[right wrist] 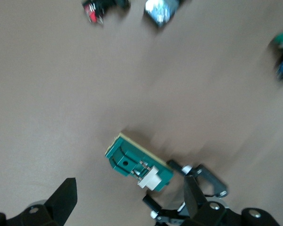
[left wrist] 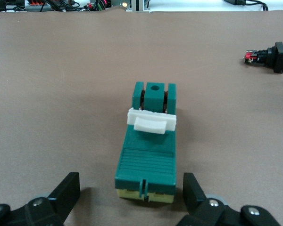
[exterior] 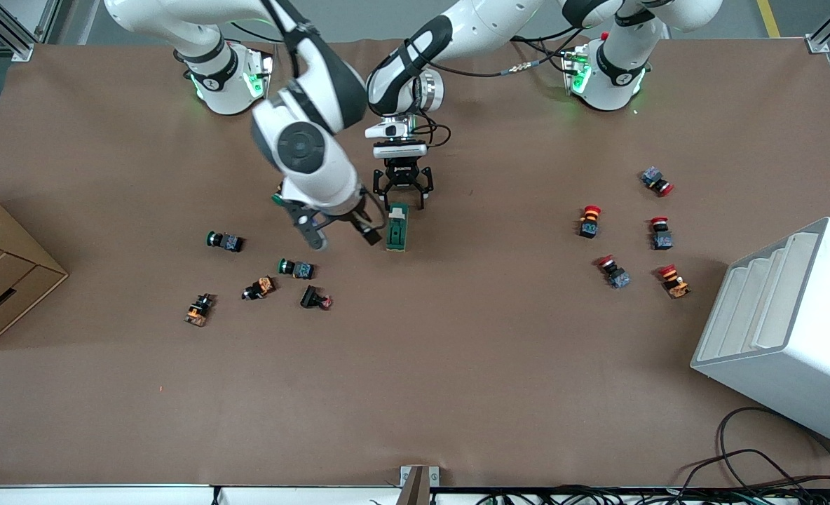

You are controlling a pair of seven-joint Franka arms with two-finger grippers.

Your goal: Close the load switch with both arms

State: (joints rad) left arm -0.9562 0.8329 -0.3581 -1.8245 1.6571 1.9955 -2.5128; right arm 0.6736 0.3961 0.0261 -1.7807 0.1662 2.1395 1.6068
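In the front view, the load switch (exterior: pixel 397 227) is being shown lying flat on the brown table cover (exterior: pixel 457 365), about midway between the two arms' ends and well clear of every table edge. The left gripper (exterior: pixel 402 200) is being held low just at the switch's end nearer the bases, its fingers spread. The right gripper (exterior: pixel 341 236) is being held beside the switch toward the right arm's end, fingers spread too. Bare cover is being left open on the side nearer the camera; green push buttons (exterior: pixel 296 268) are lying toward the right arm's end, red push buttons (exterior: pixel 589 221) and a white stepped rack (exterior: pixel 786 330) toward the left arm's end.

In the left wrist view, the switch (left wrist: pixel 148 155) is being seen as a ribbed dark green block on a cream base, a white sliding piece (left wrist: pixel 152 121) across it; black fingers (left wrist: pixel 194 190) are flanking its end without touching.

In the right wrist view, the switch (right wrist: pixel 138 165) is lying between the spread fingers (right wrist: pixel 62 200), apart from them.
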